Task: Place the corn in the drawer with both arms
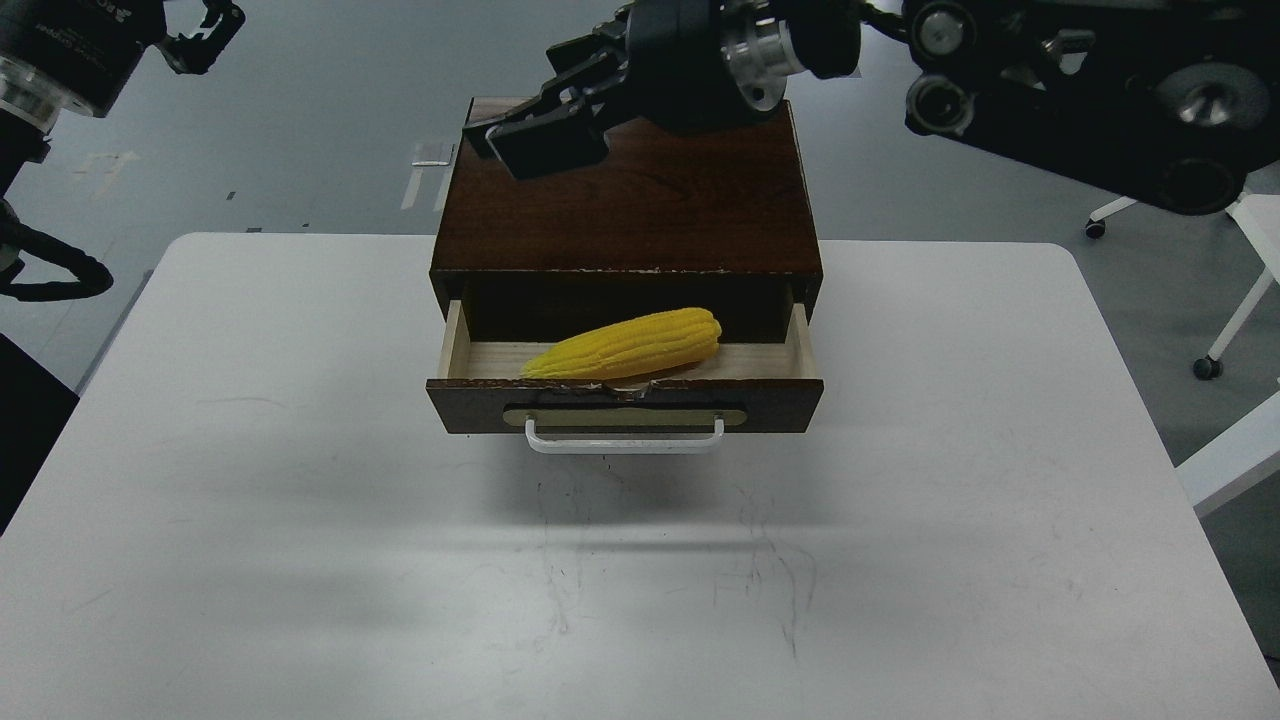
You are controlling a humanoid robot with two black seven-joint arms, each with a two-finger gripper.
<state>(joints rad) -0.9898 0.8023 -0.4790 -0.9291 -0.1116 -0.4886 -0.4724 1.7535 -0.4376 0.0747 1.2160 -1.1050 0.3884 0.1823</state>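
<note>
The right end effector (535, 135) hangs empty above the cabinet (625, 195) top at twelve o'clock, fingers narrowly parted. The left end effector (205, 35), at ten o'clock, is too small to judge. The corn (628, 345) lies inside the open drawer (625, 405), tip toward eight o'clock, so drawing the arms back looks like what remains. The cabinet stands on the counter (300, 500).

Only a few white letters show on the left arm (60, 50) at the top left corner, too cropped to read.
</note>
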